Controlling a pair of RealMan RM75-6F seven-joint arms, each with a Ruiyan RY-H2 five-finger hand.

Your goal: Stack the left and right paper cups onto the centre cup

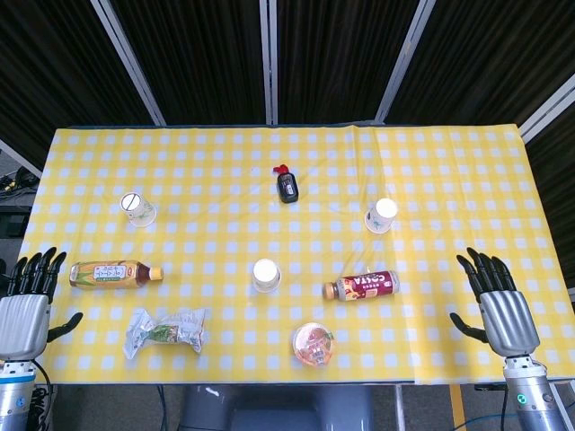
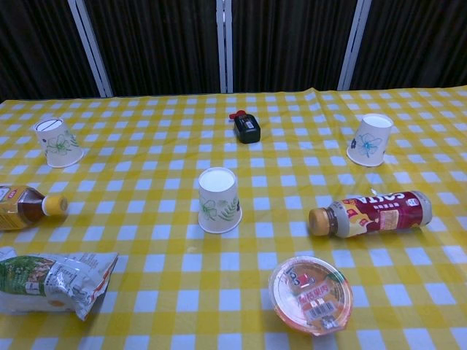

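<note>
— Three paper cups, all upside down on the yellow checked tablecloth point(image 1: 467, 162). Centre cup point(image 1: 266, 275) near the front middle; left cup point(image 1: 137, 208) further back and off to the left; right cup point(image 1: 381, 215) further back and off to the right.

— And the hands?

— Both low at the front corners, well apart from everything. Left hand point(image 1: 27, 301) with fingers spread, empty. Right hand point(image 1: 496, 296) likewise spread and empty. Neither visible from the chest camera.

— Which cup for which hand?

— Left cup forward and inward from the left hand; right cup forward and inward from the right hand. Probably a same-side reach for each. Hard to call one hand nearer: both cups about equally far from their own side.

— Long axis?

— Upright on their rims, bases on top, left and right cups seeming to lean slightly in the chest view. So likely a side grasp around the wall, then a lift and a carry inward and toward the front to drop over the centre cup.

— Anything in the way?

— Tea bottle point(image 1: 115, 274) lying on its side between the left hand and the left cup. Coffee bottle point(image 1: 361, 286) lying just right of the centre cup, close to the right cup's path. Small dark bottle point(image 1: 287, 186) behind, snack bag point(image 1: 165, 329) and round tub point(image 1: 314, 344) in front, probably out of the way.

— Progress?

— Nothing stacked yet.
</note>
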